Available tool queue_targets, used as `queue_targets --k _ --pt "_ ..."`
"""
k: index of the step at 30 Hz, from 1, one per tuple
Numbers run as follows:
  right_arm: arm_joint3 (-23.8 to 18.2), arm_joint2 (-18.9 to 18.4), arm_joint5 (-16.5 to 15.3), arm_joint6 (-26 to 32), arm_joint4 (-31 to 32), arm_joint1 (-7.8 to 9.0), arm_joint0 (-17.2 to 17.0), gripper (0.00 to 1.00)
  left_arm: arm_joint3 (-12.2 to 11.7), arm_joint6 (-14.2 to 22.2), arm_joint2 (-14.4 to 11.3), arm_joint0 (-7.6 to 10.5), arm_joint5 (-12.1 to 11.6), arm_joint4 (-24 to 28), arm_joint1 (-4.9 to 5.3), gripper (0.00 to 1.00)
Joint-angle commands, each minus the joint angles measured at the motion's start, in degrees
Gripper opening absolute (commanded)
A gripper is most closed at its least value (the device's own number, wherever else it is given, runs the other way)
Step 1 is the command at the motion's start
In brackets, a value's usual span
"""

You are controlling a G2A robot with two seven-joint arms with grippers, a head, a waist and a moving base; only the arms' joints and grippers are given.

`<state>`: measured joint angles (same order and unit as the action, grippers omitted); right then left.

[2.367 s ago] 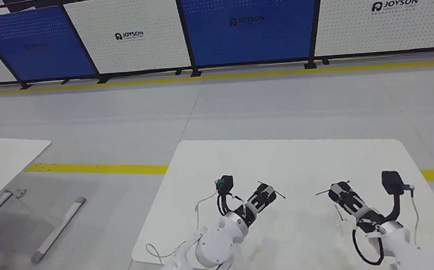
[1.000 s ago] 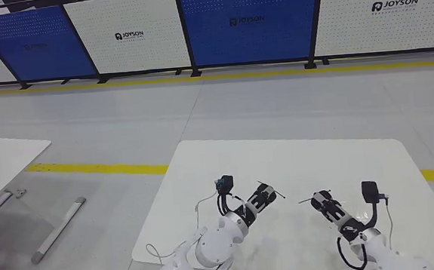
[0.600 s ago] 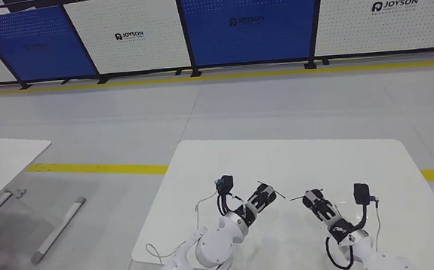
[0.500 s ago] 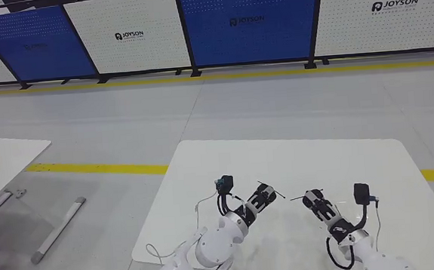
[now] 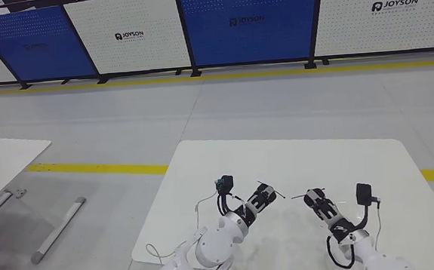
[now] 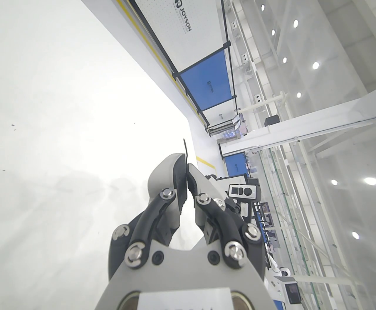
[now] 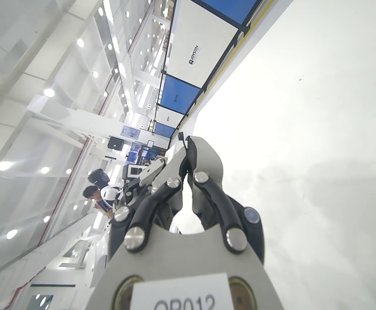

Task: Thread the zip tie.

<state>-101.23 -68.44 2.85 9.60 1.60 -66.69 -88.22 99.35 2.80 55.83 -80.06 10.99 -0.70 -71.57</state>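
1. The left gripper (image 5: 267, 196) hung over the near half of the white desk (image 5: 294, 156), roughly midway between its left and right edges.
2. Its fingers (image 6: 164, 173) were pressed together on the thin black tail of the zip tie (image 6: 185, 146), whose tip stuck out just past the fingertips.
3. The right gripper (image 5: 311, 198) hung near it, toward the desk's right edge, the two tips facing each other with a gap between them.
4. That pincer was likewise closed tight, clamping a second, separate zip tie, with the small square head (image 7: 180, 136) poking out beyond the pads.
5. Both zip ties were held off the desk surface.
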Motion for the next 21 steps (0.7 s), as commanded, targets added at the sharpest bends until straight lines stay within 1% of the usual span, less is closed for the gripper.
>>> queue_targets --k 1,3,4,17,19,21 --pt "0.1 0.7 0.5 -0.8 0.1 -0.22 0.3 0.0 0.0 0.0 0.0 0.0 0.0 0.0 0.0 0.0" --pt "0.5 1.4 1.0 -1.1 -0.4 -0.48 0.8 0.0 0.0 0.0 0.0 0.0 0.0 0.0 0.0 0.0" --pt "1.0 1.8 1.8 -1.4 -0.2 -0.63 1.2 0.0 0.0 0.0 0.0 0.0 0.0 0.0 0.0 0.0" --pt "1.0 1.8 1.7 -1.5 -0.2 -0.64 1.1 0.0 0.0 0.0 0.0 0.0 0.0 0.0 0.0 0.0" --pt "1.3 2.0 2.5 -2.3 -0.9 -0.84 1.1 0.0 0.0 0.0 0.0 0.0 0.0 0.0 0.0 0.0" --pt "1.2 2.4 3.3 -3.0 -0.3 -1.02 1.2 0.0 0.0 0.0 0.0 0.0 0.0 0.0 0.0 0.0"
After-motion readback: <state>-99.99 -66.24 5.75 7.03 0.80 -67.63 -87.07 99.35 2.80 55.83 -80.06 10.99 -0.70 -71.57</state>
